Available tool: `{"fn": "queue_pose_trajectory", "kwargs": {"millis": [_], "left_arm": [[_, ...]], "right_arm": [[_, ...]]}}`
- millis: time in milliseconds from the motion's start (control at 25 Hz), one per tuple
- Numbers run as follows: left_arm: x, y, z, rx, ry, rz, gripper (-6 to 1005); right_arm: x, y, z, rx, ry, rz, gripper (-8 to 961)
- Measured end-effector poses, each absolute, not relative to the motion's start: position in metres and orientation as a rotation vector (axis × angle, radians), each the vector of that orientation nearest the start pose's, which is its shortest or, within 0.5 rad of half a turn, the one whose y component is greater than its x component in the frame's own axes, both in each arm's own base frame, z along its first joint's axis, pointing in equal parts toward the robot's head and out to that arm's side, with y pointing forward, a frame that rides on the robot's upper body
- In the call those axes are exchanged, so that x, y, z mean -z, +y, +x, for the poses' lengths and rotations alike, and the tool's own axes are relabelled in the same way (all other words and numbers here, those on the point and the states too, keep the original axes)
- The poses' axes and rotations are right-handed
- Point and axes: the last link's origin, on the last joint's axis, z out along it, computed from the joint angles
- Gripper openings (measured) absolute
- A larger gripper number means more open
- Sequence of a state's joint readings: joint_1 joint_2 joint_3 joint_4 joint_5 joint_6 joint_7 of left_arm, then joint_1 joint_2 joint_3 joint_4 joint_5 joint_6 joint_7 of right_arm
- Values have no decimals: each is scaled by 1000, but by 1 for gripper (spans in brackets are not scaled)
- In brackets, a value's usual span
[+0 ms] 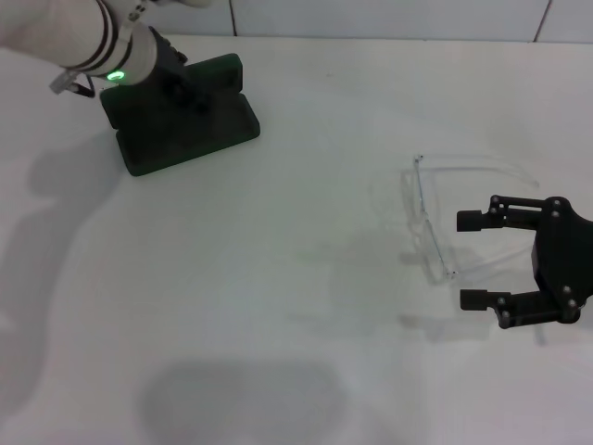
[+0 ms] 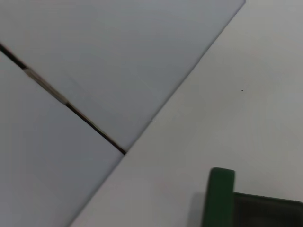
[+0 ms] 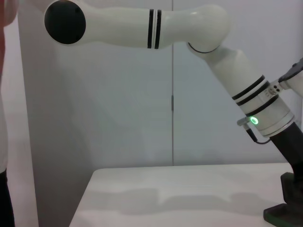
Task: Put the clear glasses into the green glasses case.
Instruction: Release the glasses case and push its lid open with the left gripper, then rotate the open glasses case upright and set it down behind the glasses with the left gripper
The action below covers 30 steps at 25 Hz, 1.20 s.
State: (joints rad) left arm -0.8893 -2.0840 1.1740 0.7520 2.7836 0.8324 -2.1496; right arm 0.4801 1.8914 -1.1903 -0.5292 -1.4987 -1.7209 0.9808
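The green glasses case (image 1: pixel 181 116) stands at the far left of the white table, with its lid raised. My left gripper (image 1: pixel 182 78) is down at the lid. That case shows as a green edge (image 2: pixel 220 198) in the left wrist view and at a corner (image 3: pixel 283 210) of the right wrist view. The clear glasses (image 1: pixel 428 218) lie on the table at the right, their arms pointing right. My right gripper (image 1: pixel 471 260) is open just right of the lens. In the head view the nearer glasses arm runs between its fingertips.
The white table (image 1: pixel 232 278) ends at a pale tiled wall (image 1: pixel 371 17) just behind the case. My left arm (image 3: pixel 151 23) reaches across above the table's far side. The table's side edge (image 3: pixel 83 201) shows in the right wrist view.
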Motion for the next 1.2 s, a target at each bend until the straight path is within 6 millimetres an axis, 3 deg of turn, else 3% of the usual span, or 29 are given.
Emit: {"fn": "queue_pose_trajectory", "kwargs": {"millis": [360, 760, 960, 1200], "left_arm": [[11, 471, -196, -467, -305, -2322, 474], [11, 472, -192, -481, -288, -2325, 223], [11, 465, -178, -488, -175, -2329, 196], [24, 434, -160, -467, -17, -2402, 189]], "right_arm": [[-20, 300, 254, -858, -21, -2913, 811], [-20, 300, 255, -858, -18, -2910, 812], [-22, 298, 258, -852, -10, -2904, 812], [-27, 295, 263, -864, 13, -2877, 812]]}}
